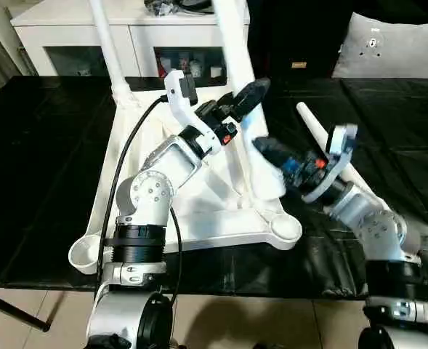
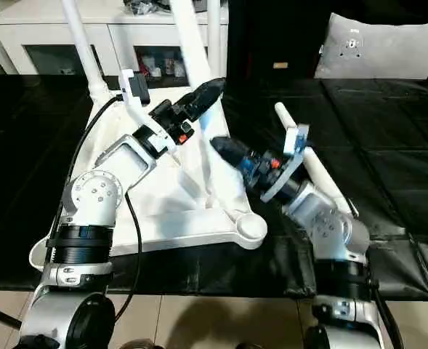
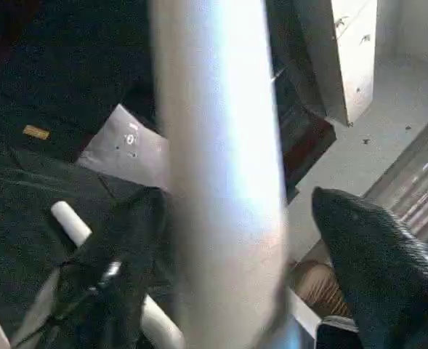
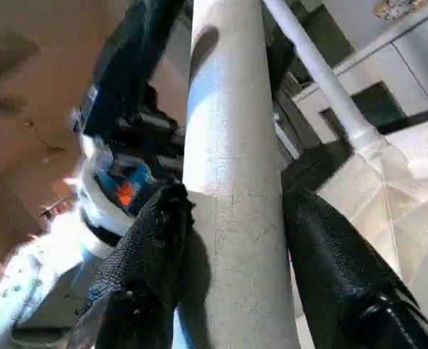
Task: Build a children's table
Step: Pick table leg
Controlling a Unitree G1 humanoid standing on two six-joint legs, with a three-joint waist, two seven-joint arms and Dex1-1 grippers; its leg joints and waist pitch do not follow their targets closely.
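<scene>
The white table top (image 1: 199, 218) lies underside up on the black table, with one leg (image 1: 105, 36) standing in its far left corner socket. A second leg (image 1: 232, 43) rises from the top's far right side. My left gripper (image 1: 246, 98) stands open around a third leg; in the left wrist view the leg (image 3: 221, 160) sits between the fingers (image 3: 373, 254) with a gap beside it. Lower on the same leg, my right gripper (image 1: 261, 149) is shut on it, both fingers (image 4: 155, 247) pressed to the leg (image 4: 232, 145). Another leg (image 1: 312, 127) lies loose behind my right arm.
The top's near right socket (image 1: 283, 229) and near left socket (image 1: 83, 251) hold no legs. A white cabinet (image 1: 68, 43) stands behind the black table (image 1: 39, 160), a grey cushion (image 1: 395, 47) at the back right. The table's front edge runs just below the top.
</scene>
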